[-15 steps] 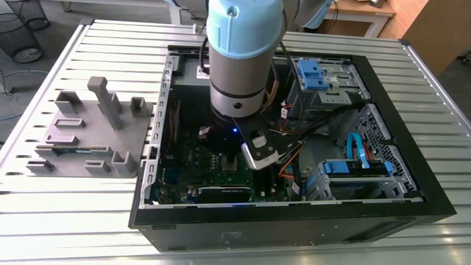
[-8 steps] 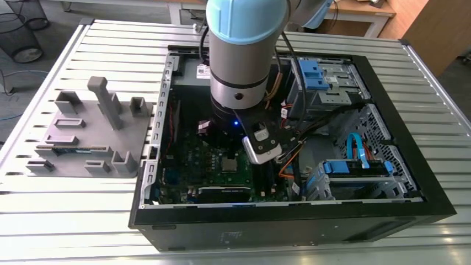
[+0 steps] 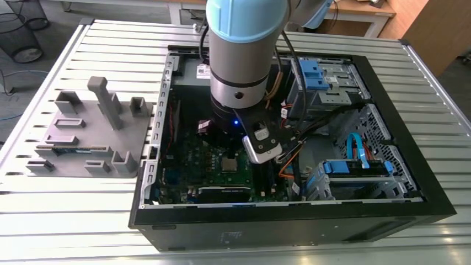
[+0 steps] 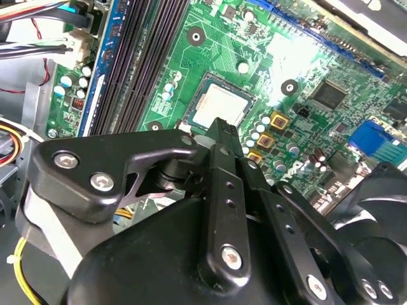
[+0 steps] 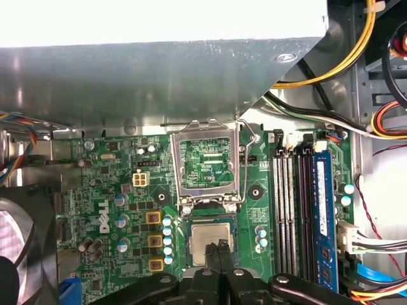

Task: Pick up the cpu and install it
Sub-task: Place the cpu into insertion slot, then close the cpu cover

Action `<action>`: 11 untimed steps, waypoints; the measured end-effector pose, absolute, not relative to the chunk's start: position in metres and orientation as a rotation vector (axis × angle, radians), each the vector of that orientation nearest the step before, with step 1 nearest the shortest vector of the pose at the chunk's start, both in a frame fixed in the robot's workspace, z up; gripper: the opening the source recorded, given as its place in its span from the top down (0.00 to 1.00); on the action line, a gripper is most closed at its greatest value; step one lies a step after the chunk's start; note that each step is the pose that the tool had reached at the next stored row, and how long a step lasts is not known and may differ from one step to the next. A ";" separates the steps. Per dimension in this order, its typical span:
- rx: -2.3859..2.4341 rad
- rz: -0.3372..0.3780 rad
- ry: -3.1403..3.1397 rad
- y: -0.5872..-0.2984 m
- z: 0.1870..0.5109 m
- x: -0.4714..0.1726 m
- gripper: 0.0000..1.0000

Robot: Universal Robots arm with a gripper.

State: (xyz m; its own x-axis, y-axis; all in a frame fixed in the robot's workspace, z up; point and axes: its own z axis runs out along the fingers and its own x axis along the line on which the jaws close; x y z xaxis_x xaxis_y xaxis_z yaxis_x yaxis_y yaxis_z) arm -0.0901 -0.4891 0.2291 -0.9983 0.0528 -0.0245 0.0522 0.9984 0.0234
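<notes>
Silver-topped cpu (image 5: pixel 203 241) lies flat in its socket on the green motherboard (image 5: pixel 108 190), well to the exterior view's right of the grey tray (image 3: pixel 88 132). The gripper (image 5: pixel 220 246) has its fingers drawn together and empty, tips near the chip's edge. Judged light, rigid, slippery and fragile underneath; grasp by opposite edges.

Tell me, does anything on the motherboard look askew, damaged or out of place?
Nothing stands out. In the first wrist view the cpu lies flat and square in its socket, with the gripper close over it. The socket's metal cover is flipped open, which fits an installation in progress.
</notes>
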 end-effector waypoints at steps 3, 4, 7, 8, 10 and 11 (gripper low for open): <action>0.082 0.035 3.115 -0.489 0.229 -0.090 0.89; 0.082 0.035 3.115 -0.490 0.229 -0.090 0.89; 0.082 0.039 3.115 -0.490 0.231 -0.090 0.89; 0.082 0.040 3.115 -0.490 0.231 -0.090 0.89; 0.082 0.040 3.115 -0.490 0.231 -0.090 0.89; 0.082 0.044 3.115 -0.490 0.232 -0.090 0.89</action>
State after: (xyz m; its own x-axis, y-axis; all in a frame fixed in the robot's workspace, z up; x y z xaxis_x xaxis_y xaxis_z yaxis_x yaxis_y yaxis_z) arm -0.0901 -0.4898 0.2315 -0.9983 0.0529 -0.0241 0.0522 0.9982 0.0290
